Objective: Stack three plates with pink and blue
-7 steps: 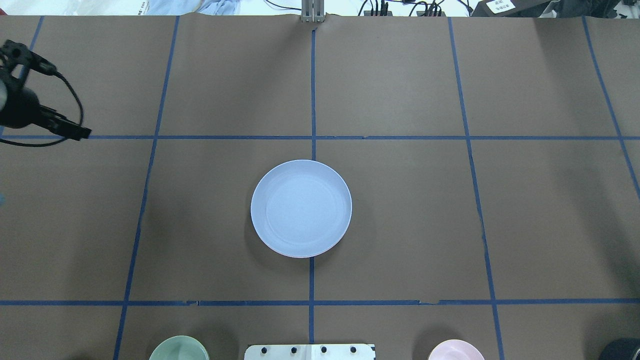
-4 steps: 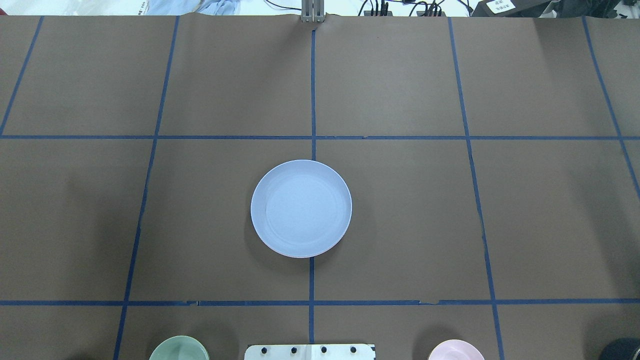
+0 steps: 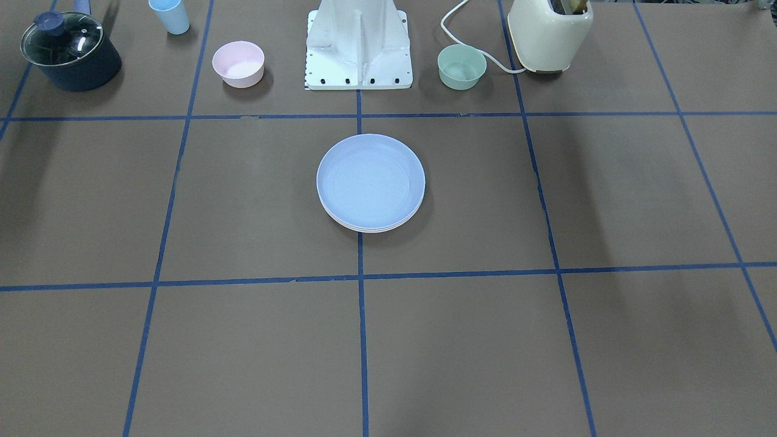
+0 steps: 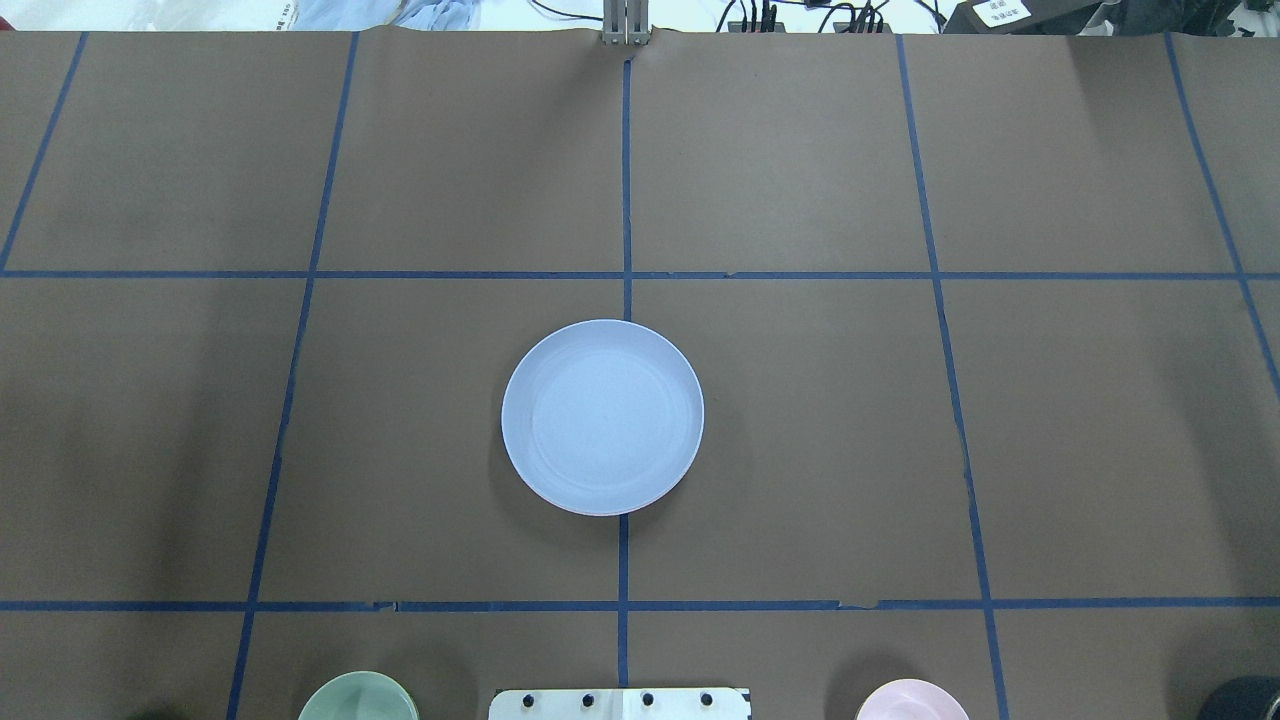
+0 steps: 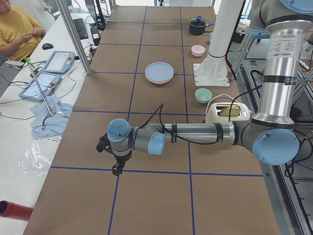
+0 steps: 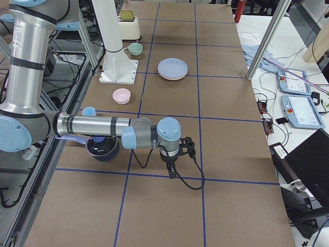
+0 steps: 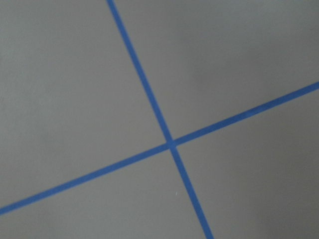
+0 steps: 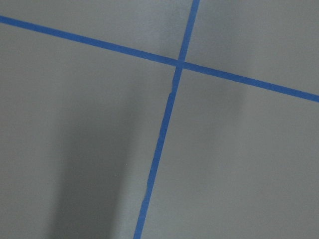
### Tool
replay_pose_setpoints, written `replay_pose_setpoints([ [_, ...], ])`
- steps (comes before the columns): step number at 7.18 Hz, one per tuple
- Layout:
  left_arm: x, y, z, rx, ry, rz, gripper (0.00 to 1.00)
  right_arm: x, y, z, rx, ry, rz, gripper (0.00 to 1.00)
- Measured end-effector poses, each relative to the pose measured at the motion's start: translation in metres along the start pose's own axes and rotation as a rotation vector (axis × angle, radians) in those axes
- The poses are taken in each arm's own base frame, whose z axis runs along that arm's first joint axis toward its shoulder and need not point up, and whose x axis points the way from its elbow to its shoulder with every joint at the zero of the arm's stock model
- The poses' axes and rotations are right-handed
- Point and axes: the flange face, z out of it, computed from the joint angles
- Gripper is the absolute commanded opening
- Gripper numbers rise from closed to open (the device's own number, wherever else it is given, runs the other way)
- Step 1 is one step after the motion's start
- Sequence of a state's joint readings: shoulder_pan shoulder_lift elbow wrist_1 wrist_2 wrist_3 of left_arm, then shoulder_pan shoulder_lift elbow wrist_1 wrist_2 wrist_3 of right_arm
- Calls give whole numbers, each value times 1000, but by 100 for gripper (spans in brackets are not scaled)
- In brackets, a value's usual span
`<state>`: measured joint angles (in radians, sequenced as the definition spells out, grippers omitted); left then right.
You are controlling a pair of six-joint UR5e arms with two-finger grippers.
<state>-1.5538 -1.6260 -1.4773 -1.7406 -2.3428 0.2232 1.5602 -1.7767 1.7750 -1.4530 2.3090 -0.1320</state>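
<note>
The light blue plate [image 4: 602, 416] lies in the middle of the table, on top of a stack; it also shows in the front view [image 3: 370, 181]. Pale rims of plates under it [image 3: 371, 230] show at its near edge; I cannot tell their colours. The pink and cream plates do not show on their own. My left gripper [image 5: 116, 170] hangs over a tape crossing far from the stack, seen only in the left side view. My right gripper [image 6: 172, 174] hangs likewise at the other end. I cannot tell whether either is open or shut.
Near the robot base [image 3: 359, 42] stand a small pink bowl [image 3: 238, 63], a green bowl [image 3: 462, 67], a blue cup [image 3: 169, 15], a lidded dark pot [image 3: 70, 51] and a cream toaster [image 3: 549, 33]. An operator [image 5: 14, 29] sits beside the table.
The left arm's end, at the left edge of the overhead view a second ago, has moved out of that view. The plate stack has not moved.
</note>
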Motion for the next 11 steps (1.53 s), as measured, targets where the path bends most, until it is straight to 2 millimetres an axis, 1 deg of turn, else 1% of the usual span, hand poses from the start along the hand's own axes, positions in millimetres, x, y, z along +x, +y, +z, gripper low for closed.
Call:
replay_pose_setpoints([
  [2, -8, 9, -4, -9, 1, -27, 100, -1, 1, -12, -4, 15, 22, 100],
  [3, -8, 17, -3, -13, 2, -36, 100, 0, 4, -13, -12, 35, 32, 100],
  [4, -5, 21, -7, -16, 5, -46, 100, 1, 6, -12, -18, 47, 37, 100],
  [6, 14, 23, -25, -45, 11, -82, 100, 3, 7, -11, -20, 52, 38, 100],
  [7, 19, 29, -28, -60, 10, -95, 100, 3, 7, -10, -21, 52, 39, 100],
  [9, 18, 37, -25, -80, 3, -108, 100, 4, 8, -9, -22, 49, 36, 100],
  [11, 18, 39, -25, -78, -5, -101, 100, 5, 8, -9, -22, 48, 34, 100],
])
